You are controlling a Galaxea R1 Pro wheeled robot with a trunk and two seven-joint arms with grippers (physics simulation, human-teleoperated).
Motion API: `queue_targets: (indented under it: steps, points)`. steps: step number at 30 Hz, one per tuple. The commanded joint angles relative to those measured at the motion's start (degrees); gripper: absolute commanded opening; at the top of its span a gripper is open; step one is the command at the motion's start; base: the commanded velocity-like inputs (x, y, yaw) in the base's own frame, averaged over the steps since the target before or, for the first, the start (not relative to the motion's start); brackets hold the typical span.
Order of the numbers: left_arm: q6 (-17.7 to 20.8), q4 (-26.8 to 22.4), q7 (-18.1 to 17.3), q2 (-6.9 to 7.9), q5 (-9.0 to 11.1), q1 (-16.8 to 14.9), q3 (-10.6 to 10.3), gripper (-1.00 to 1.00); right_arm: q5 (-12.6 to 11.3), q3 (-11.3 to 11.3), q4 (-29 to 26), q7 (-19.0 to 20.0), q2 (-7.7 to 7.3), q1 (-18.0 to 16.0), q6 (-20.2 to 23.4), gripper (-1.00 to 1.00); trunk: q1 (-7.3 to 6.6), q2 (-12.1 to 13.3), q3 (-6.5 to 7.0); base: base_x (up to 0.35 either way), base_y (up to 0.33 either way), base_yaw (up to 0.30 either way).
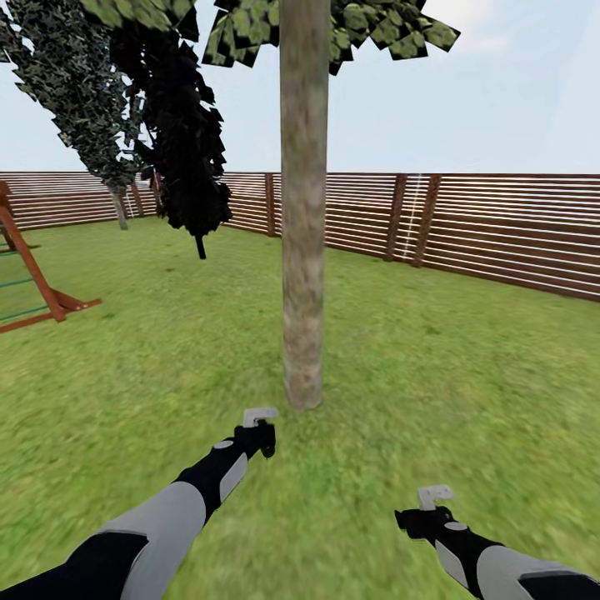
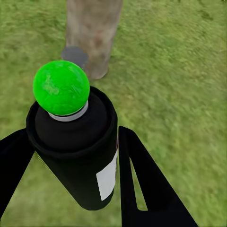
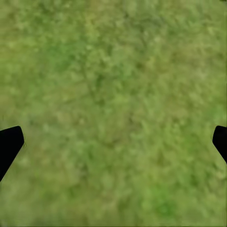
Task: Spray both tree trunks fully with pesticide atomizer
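In the left wrist view my left gripper [image 2: 73,137] is shut on the pesticide atomizer [image 2: 80,156], a black bottle with a white label and a bright green round tip. The tip points toward the foot of a tree trunk [image 2: 92,33]. In the head view that grey-brown trunk [image 1: 303,250] rises straight ahead, its leafy crown cut off by the frame's top. My left gripper [image 1: 258,429] hovers just short of its base. My right gripper [image 1: 427,510] hangs lower to the right, open over bare grass [image 3: 113,113], with its fingertips [image 3: 9,144] wide apart.
A horizontal slat fence [image 1: 467,221] runs behind the lawn. A dark conifer [image 1: 187,150] and a greyer tree [image 1: 75,92] stand at the back left. A wooden playset [image 1: 33,283] sits at the left edge. A grey disc [image 2: 74,54] lies by the trunk's base.
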Motion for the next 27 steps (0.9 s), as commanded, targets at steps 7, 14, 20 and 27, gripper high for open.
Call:
queue_targets:
  steps: [7,14,20,27]
  points:
    - [-0.06,0.1,-0.01,0.0,0.01,0.0,0.06,-1.0,0.06,-0.01,0.0,-0.06,1.26,0.39,0.0,1.0,0.0,0.0,0.0,0.35,0.0,0.0]
    - [0.01,0.17,0.02,0.0,-0.01,0.0,0.16,-1.0,0.08,-0.01,-0.01,-0.06,1.72,0.85,-0.01,1.0,0.0,0.0,0.0,0.35,0.0,0.0]
    - [-0.06,0.25,-0.01,0.0,0.0,-0.01,0.1,-1.0,0.08,-0.01,0.0,-0.94,1.74,0.89,-0.05,1.0,0.0,0.0,0.0,0.35,0.0,0.0]
    - [-0.06,0.26,-0.01,0.0,0.01,-0.01,0.08,-1.0,0.08,-0.01,-0.05,-2.75,1.74,0.89,-0.08,1.0,0.0,0.0,0.0,0.35,-0.091,0.0]
